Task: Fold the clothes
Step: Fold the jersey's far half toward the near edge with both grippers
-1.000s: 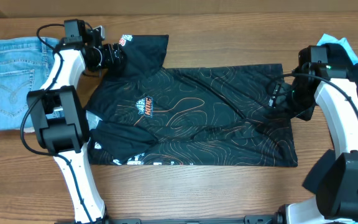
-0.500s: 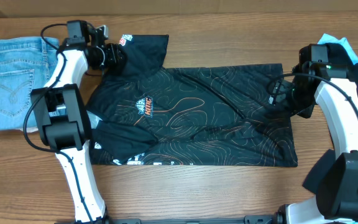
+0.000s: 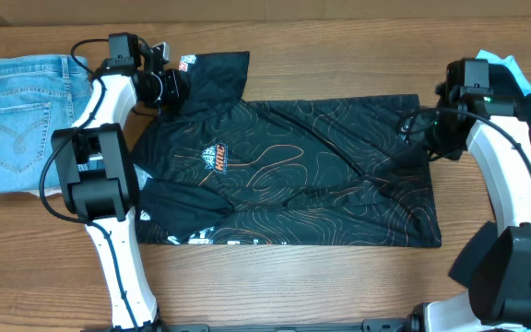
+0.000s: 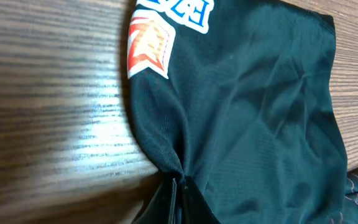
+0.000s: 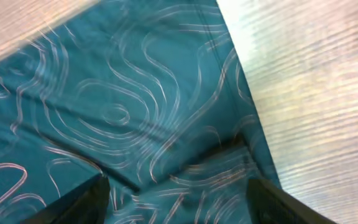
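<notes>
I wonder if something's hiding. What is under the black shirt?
Only the wooden table shows around the shirt. Anything beneath its cloth is covered, so I cannot tell.

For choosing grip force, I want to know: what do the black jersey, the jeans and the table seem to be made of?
The jersey looks like thin synthetic knit, probably polyester: slight sheen, fine soft wrinkles. The jeans look like light-blue denim: seams and pocket stitching. The table shows wood grain, slightly glossy; solid or laminate, I cannot tell.
</notes>
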You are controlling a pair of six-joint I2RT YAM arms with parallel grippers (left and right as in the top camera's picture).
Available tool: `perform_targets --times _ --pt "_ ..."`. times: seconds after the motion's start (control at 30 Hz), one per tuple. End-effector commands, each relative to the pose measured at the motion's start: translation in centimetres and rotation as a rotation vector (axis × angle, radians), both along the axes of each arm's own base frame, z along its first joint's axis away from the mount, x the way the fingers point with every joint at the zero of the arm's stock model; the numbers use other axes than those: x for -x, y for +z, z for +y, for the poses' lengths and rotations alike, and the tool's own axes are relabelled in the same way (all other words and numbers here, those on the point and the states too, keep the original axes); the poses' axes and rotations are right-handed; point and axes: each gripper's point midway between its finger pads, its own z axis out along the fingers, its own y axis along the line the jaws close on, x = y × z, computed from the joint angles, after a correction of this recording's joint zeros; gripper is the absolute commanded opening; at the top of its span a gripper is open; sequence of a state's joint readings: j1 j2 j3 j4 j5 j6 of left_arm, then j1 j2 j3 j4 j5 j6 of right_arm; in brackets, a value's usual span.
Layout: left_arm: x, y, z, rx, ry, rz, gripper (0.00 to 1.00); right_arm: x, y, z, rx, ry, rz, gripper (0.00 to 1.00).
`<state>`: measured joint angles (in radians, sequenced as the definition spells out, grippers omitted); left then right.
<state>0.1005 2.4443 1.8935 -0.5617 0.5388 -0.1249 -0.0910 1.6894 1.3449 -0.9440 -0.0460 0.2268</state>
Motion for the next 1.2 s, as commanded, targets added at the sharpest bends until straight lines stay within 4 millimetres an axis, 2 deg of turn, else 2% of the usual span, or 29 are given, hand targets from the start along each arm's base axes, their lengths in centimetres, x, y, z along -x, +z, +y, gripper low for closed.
perform_targets --times 0.0,0.13,0.23,0.37,0.5,0.6,0.77,0.87,0.93,1.17 --pt "0.1 2.1 0.6 0.034 0.051 0.017 0.04 -1.4 1.4 0.5 -0.004 0.095 -0.076 0.80" --pt "1.5 4.4 1.4 0.052 0.094 0.066 0.04 -2.8 -0.1 0.6 -0.011 0.116 -0.085 0.81" --pt "2.8 5.6 1.4 0.055 0.099 0.102 0.04 -5.0 -1.0 0.3 0.004 0.132 -0.127 0.85" --pt "3.8 6.2 1.3 0.058 0.100 0.138 0.04 -9.1 -0.8 -1.1 0.080 0.144 -0.267 0.84" --pt "4.4 6.1 1.2 0.059 0.099 0.164 0.04 -11.9 -0.9 -2.7 0.151 0.106 -0.357 0.83" --pt "4.5 6.1 1.2 0.057 0.094 0.164 0.04 -12.7 -2.6 -3.1 0.152 0.099 -0.354 0.83" --pt "4.6 6.0 1.2 0.057 0.094 0.170 0.04 -12.8 -7.3 -4.5 0.120 0.063 -0.288 0.83" --pt "4.6 6.0 1.2 0.054 0.095 0.171 0.04 -13.1 -8.9 -4.9 0.090 0.060 -0.284 0.81" --pt "4.6 6.0 1.1 0.050 0.093 0.172 0.04 -13.3 -9.3 -5.1 0.074 0.060 -0.291 0.80" --pt "4.7 5.7 0.8 0.025 0.091 0.176 0.04 -14.3 -8.6 -5.2 0.077 0.062 -0.345 0.77"
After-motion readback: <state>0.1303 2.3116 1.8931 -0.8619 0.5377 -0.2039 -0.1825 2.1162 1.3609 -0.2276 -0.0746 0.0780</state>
